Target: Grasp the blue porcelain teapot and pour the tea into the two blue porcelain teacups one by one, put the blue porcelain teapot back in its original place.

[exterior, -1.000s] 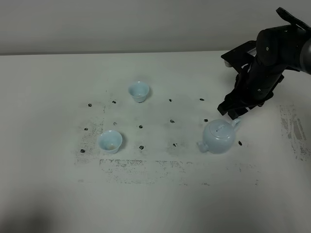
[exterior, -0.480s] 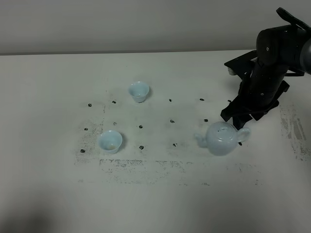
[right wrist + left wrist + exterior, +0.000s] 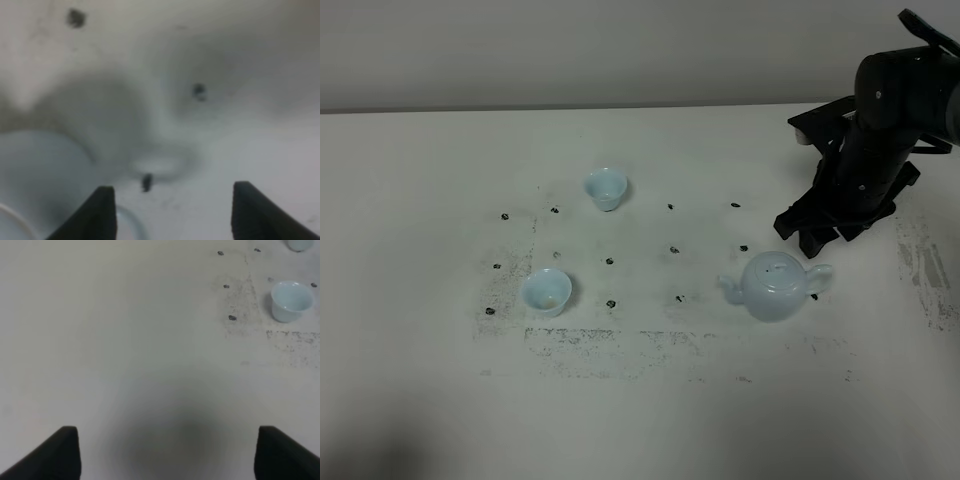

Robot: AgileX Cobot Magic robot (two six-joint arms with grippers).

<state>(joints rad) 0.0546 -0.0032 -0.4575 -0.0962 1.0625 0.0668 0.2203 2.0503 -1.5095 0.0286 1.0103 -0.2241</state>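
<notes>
Right pincer [image 3: 812, 238] hovers just beyond the teapot [image 3: 778, 288], by its handle, tips spread wide and gripping nothing. Teapot sits upright on the surface [image 3: 420, 200], spout pointing toward the near cup [image 3: 547, 291], the far cup [image 3: 606, 187] further back, both well apart from it. Left pincer [image 3: 170, 455] is spread too, above bare surface.
</notes>
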